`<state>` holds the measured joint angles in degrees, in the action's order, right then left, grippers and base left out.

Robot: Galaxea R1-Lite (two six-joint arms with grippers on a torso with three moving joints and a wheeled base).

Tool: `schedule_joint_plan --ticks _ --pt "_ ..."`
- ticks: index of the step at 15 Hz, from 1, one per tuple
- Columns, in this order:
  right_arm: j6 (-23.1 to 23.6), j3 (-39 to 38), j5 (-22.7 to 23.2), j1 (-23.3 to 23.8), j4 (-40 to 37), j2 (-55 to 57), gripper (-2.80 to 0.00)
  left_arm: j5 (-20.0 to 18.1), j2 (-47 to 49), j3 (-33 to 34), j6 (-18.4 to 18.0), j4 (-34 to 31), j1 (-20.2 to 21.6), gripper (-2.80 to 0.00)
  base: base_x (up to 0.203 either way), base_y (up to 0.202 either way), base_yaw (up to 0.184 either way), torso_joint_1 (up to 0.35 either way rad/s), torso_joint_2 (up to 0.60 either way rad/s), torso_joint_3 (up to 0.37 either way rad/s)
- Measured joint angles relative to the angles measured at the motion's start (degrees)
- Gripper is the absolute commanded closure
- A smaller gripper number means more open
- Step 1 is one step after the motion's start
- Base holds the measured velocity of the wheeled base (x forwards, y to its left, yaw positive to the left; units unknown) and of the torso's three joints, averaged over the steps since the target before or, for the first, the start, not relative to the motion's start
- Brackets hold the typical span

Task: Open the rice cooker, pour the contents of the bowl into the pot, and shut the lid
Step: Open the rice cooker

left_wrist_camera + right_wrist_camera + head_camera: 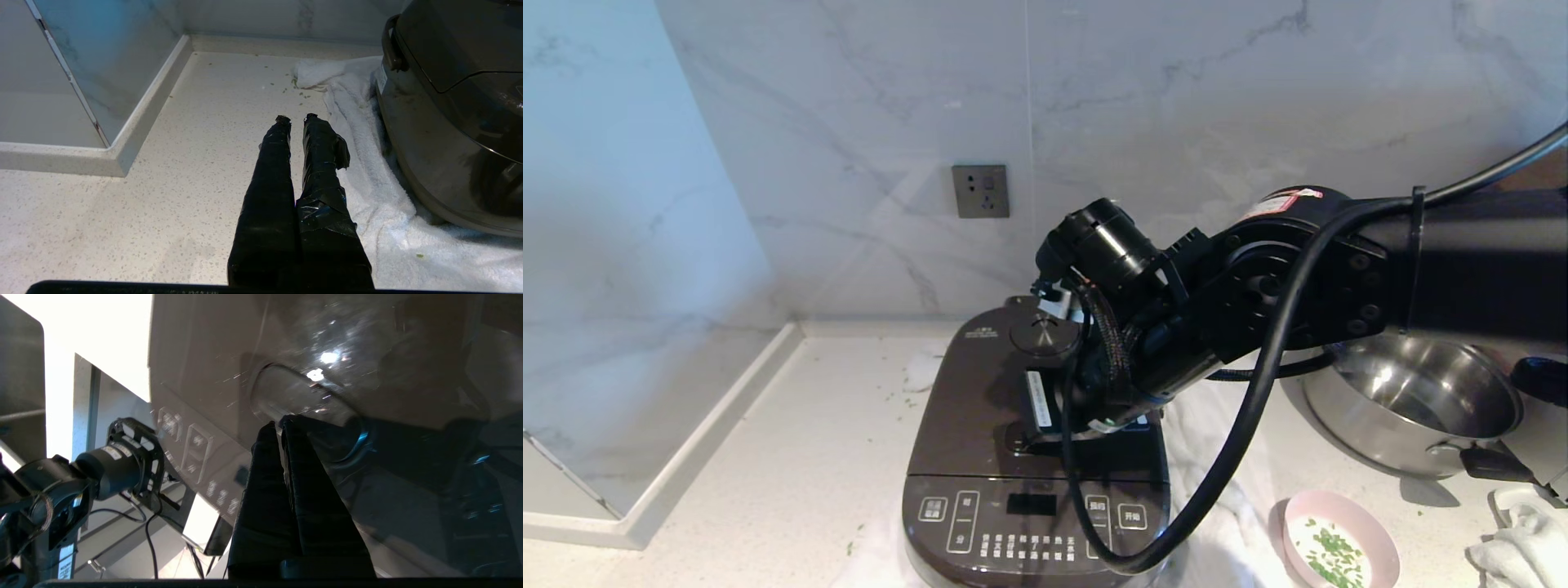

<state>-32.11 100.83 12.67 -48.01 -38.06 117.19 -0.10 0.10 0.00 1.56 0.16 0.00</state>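
Head view: bowl [1341, 549] holds green contents [1331, 549]; right fingers [282, 428] pressed together on lid [988, 392].

Right arm [1258, 286]: matte black housings, rounded joint casings with recessed black screws around a circular plate. Cylindrical black wrist module [1107, 245] with ribbed end cap. Thick black cable [1241, 441] hanging in a wide loop; thinner braided-sleeve cable bundle [1115, 343] alongside. White label with red marking [1286, 198] on the upper joint casing; small white printed sticker near the wrist.

Right gripper [280, 426]: two long flat fingers wrapped in glossy black tape.

Left gripper [296, 119]: same pattern, black tape wrinkled, one loose flap [342, 153] at mid-length.
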Motion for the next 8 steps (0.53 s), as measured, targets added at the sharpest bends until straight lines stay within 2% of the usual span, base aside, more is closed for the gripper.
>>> schedule_joint_plan --ticks 8 --pt "0.04 -0.57 -0.08 0.84 0.25 0.50 0.00 -0.01 0.00 0.00 -0.02 0.00 0.00 0.00 0.000 0.000 0.000 0.000 0.00 0.000"
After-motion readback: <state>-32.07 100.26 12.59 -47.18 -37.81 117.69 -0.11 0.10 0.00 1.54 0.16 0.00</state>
